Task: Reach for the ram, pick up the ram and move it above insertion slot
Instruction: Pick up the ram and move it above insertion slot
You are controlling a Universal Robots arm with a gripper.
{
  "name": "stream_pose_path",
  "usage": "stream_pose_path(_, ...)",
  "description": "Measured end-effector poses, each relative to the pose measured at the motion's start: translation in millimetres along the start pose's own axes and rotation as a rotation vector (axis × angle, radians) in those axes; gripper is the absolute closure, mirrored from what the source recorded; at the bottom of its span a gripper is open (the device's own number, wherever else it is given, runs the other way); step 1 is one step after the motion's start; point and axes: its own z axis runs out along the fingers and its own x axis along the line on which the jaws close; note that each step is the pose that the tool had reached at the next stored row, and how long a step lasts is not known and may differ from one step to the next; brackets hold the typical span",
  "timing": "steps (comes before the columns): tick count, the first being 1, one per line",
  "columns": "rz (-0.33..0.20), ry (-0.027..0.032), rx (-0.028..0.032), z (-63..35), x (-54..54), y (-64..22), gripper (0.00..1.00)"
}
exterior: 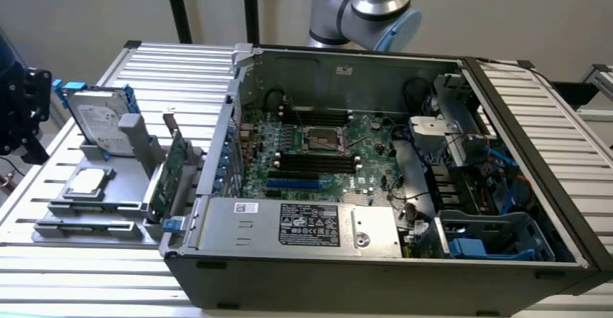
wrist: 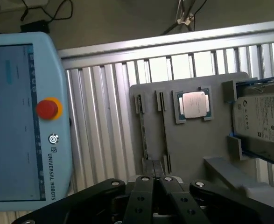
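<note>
- As I judge it, the step in hand is the reach. The hand (wrist: 158, 186) hangs above the grey tray (wrist: 193, 149), with its fingers drawn narrow and nothing held between them.
- The ram (wrist: 143, 133) stands on edge in a long slot of the tray, untouched. A second long slot (wrist: 164, 133) runs just beside it, between it and the CPU (wrist: 193, 105).
- To do this well, the fingers would need to spread wider than the stick is thin. They should sit across it rather than along it and close near its middle, so that it lifts level and doesn't bind.
- Edges: the neighbouring slot's wall is close, so one finger has little room. On the ram's other side the teach pendant (wrist: 20, 121) stands apart from the tray, with bare counter (wrist: 104, 116) between them.
- In the exterior view the tray sits at about nine o'clock from the open case (exterior: 383, 282). The hard drive (exterior: 100, 120) is at the tray's twelve o'clock, and the expansion card (exterior: 174, 174) stands upright at its three o'clock, against the case wall.
- The memory slots (exterior: 316, 161) lie mid-motherboard. The room above them looks open, and the card and case wall are the rims to clear.
</note>
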Motion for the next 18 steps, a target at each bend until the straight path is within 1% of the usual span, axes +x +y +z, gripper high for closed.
stream_pose_path(1, -0.012, 0.0002, 0.0025, 0.4, -0.5, 0.1, 0.9)
stream_pose_path(2, -0.02, 0.0001, 0.0063, 0.7, -1.4, 0.2, 0.9)
stream_pose_path(5, -0.037, -0.0007, 0.0191, 1.4, -4.7, 0.5, 0.9)
stream_pose_path(7, -0.046, -0.0009, 0.0244, 2.0, -6.0, 0.6, 0.9)
stream_pose_path(8, -0.049, -0.0008, 0.0254, 2.2, -6.1, 0.6, 0.9)
stream_pose_path(14, -0.051, -0.0009, 0.0256, 5.2, -6.2, 0.5, 0.89)
stream_pose_path(17, -0.051, -0.0014, 0.0247, 7.7, -6.3, 0.5, 0.7)
stream_pose_path(18, -0.051, -0.0014, 0.0239, 8.8, -6.4, 0.4, 0.7)
